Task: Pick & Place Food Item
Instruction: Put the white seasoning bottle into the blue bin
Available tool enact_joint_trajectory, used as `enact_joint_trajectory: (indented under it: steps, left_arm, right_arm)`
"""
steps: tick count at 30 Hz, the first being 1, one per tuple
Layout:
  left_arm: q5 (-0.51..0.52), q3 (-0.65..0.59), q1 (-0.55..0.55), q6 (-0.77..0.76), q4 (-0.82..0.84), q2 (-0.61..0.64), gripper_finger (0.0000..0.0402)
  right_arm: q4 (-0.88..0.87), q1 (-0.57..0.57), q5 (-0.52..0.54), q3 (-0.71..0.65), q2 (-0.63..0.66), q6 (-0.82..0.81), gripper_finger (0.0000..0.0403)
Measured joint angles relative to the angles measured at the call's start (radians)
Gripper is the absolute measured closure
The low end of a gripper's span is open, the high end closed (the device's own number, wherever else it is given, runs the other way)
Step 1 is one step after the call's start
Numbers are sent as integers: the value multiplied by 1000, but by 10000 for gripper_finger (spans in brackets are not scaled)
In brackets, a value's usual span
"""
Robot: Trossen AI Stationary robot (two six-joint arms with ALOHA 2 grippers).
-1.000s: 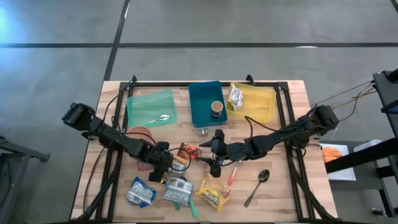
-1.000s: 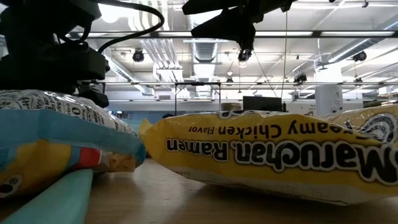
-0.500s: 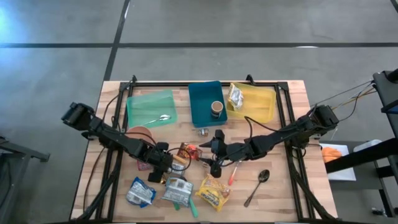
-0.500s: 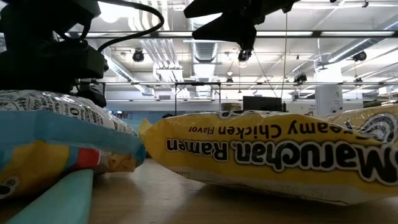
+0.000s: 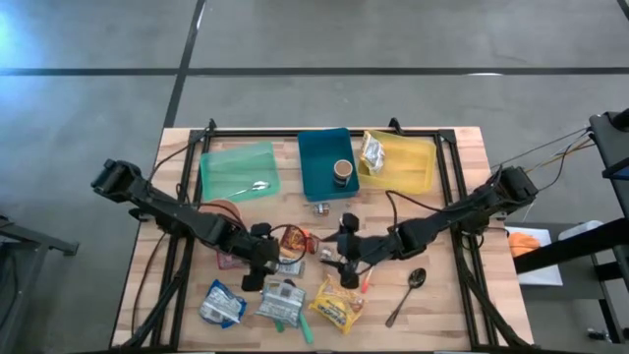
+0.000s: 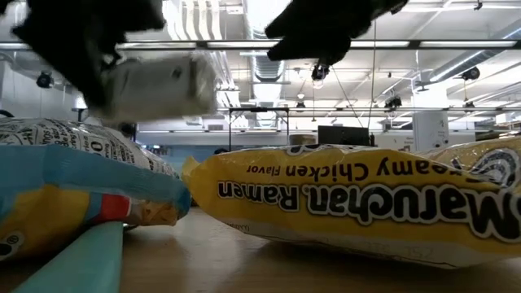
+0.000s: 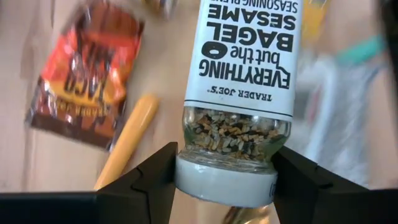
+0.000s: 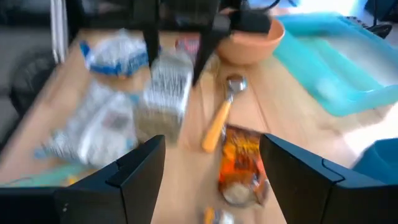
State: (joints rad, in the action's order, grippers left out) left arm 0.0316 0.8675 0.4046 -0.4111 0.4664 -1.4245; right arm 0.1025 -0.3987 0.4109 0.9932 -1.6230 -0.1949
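Left arm: reaches in from the table's left edge toward the middle, above the front clutter.
Left gripper (image 7: 225,180): its two dark fingers are clamped on the white-capped end of a clear glass seasoning jar with a white printed label (image 7: 236,93); the jar is lifted off the wood and shows in the low view as a pale blur (image 6: 159,85) up in the air.
Orange bowl (image 5: 224,209): sits on the table just behind the left arm's forearm.
Green tray (image 5: 239,169): back left, with a small silvery utensil lying in it.
Blue-and-white snack bag (image 5: 220,304): front left, flat on the wood.
Red-orange crinkled snack packet (image 7: 87,74): lies flat on the table below the raised jar, beside a yellow-orange utensil handle (image 7: 127,140).
Teal bin (image 5: 326,162): back centre, a brown cup standing in its front right corner.
Yellow ramen packet (image 6: 358,203): front centre, flat on the wood, filling the low view.
Right gripper (image 5: 346,258): hovers near the table's middle, just right of the lifted jar; fingers stand apart, nothing between them.
Yellow tray (image 5: 408,165): back right, a crumpled silvery packet in it.
Metal spoon (image 5: 407,293): front right, lying at a slant on the wood.
Right arm: stretches in from the table's right edge.
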Motion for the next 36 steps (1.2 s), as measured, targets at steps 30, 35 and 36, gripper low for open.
enact_joint_trajectory:
  steps: [30,35,36]
  left_arm:
    - [-104,159,-119,-446,-8,4,199]
    - [-128,159,-123,-433,-1,4,199]
    - [-131,159,-124,-430,-2,4,199]
  right_arm:
    - [-620,-245,842,778,-502,549,142]
    - [-861,-244,827,916,-567,395,142]
    - [-900,-242,822,940,-573,356,142]
